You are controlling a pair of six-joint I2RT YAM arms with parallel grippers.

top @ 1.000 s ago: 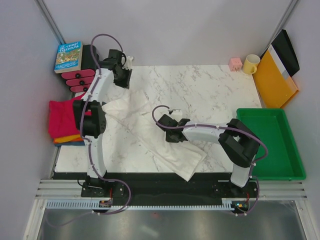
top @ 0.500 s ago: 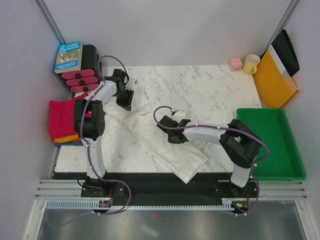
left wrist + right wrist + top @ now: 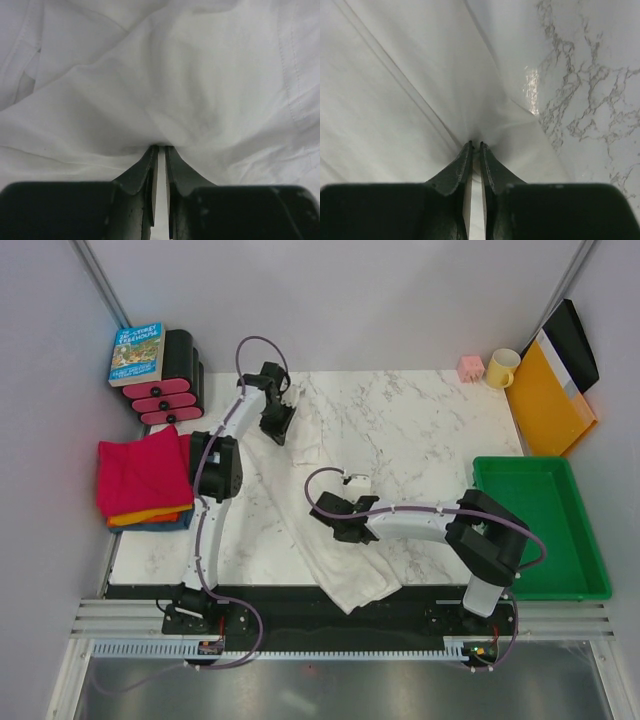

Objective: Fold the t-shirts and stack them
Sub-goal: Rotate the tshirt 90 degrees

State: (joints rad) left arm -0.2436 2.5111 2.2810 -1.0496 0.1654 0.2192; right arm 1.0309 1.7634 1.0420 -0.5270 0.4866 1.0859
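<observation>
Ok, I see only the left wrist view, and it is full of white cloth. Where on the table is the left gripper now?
Observer: The left gripper is near the far edge of the table, pinching the far end of the cream-white shirt.
Operator: And does the right gripper hold the same shirt?
Observer: Yes. The right gripper is shut on it near the middle of the table.
Operator: Where are the folded ones?
Observer: The folded stack, magenta-pink on top, lies at the left edge, apart from the white shirt.
</observation>
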